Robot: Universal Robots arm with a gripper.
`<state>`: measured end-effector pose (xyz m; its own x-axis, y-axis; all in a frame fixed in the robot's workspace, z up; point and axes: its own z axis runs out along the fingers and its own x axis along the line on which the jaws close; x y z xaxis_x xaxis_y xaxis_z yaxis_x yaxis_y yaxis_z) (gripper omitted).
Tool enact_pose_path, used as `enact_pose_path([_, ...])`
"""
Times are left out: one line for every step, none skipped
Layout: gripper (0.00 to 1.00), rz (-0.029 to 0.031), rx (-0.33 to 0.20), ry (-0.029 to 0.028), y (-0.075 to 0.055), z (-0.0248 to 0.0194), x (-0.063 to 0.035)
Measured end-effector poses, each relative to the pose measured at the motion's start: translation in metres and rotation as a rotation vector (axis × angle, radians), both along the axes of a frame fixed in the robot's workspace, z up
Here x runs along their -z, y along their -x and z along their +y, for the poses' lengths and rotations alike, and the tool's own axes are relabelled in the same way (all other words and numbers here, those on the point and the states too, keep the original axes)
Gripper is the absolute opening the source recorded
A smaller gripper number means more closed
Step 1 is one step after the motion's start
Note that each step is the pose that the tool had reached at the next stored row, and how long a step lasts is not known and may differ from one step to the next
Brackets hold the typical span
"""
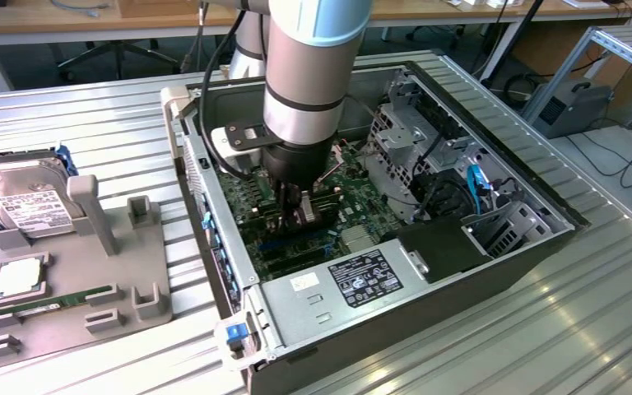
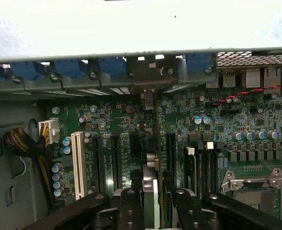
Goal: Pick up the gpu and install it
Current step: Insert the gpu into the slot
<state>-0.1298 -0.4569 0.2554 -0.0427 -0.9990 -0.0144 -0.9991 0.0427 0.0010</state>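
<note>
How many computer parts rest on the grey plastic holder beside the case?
3: the silver hard drive with white label at the far end, a square silver chip in the middle, a narrow green memory stick nearest. None seems hidden.

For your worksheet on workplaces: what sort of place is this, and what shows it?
Probably a robotics lab or workshop: a robot arm reaches into an open computer case on a metal bench, with desks behind.

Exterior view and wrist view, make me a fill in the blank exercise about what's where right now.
1. The gripper reaches into the open computer ___.
2. Its fingers clamp the graphics card, edge-on above the ___ circuit board.
3. The hard drive stands in the grey holder on the exterior view's ___.
Missing words: case; green; left.
</note>
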Motion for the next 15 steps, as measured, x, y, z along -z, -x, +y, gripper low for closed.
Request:
enact_pose_path([0.27, 0.0000, 0.000, 0.0000, -0.0001, 0.0000, 0.0000])
enact_pose_path([0.27, 0.0000, 0.000, -0.0001, -0.0005, 0.0000, 0.0000])
enact_pose_path([0.27, 0.0001, 0.001, 0.0000, -0.0023, 0.0006, 0.0001])
enact_pose_path([0.27, 0.0000, 0.002, -0.0001, -0.0026, 0.0011, 0.0001])
enact_pose_path([0.27, 0.0000, 0.002, -0.0001, -0.0028, 0.0014, 0.0002])
enact_pose_path([0.27, 0.0000, 0.003, -0.0001, -0.0028, 0.0014, 0.0002])
enact_pose_path([0.27, -0.0001, 0.003, -0.0001, -0.0029, 0.0014, 0.0002])
enact_pose_path([0.27, 0.0000, 0.003, -0.0001, -0.0029, 0.0014, 0.0001])
enact_pose_path([0.27, 0.0000, 0.003, 0.0000, -0.0029, 0.0015, 0.0001])
enact_pose_path([0.27, 0.0000, 0.003, 0.0000, -0.0029, 0.0015, 0.0001])
enact_pose_path([0.27, 0.0000, 0.003, 0.0000, -0.0029, 0.0015, 0.0001])
enact_pose_path([0.27, 0.0000, 0.003, 0.0000, -0.0029, 0.0015, 0.0001])
enact_pose_path([0.27, 0.0000, 0.003, 0.0000, -0.0029, 0.0015, 0.0001])
enact_pose_path([0.27, 0.0000, 0.003, 0.0000, -0.0029, 0.0015, 0.0001])
enact_pose_path([0.27, 0.0000, 0.003, 0.0000, -0.0029, 0.0015, 0.0001])
